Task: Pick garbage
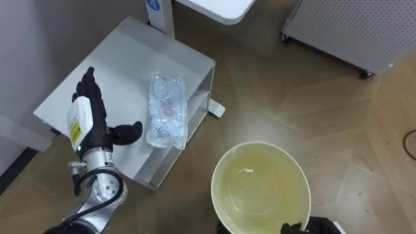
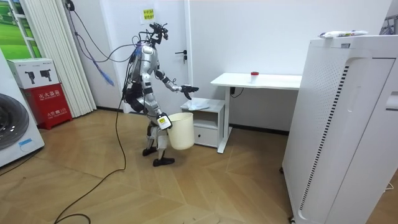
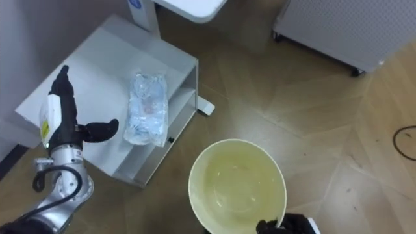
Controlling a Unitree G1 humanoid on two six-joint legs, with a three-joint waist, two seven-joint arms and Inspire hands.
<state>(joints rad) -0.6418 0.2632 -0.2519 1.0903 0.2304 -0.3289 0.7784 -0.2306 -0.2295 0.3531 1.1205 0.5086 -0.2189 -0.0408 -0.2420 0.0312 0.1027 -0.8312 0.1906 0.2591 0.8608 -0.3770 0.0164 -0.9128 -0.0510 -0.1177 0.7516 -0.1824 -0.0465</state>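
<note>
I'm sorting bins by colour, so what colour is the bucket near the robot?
Pale yellow bucket, clearest in the left eye view.

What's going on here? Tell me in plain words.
The robot stands at a low white cabinet beside a desk. Its left hand hovers open over the cabinet top, thumb toward a piece of crumpled clear plastic lying there, just short of it. Its right hand holds a cream bucket by the rim, and the bucket looks empty.
</note>
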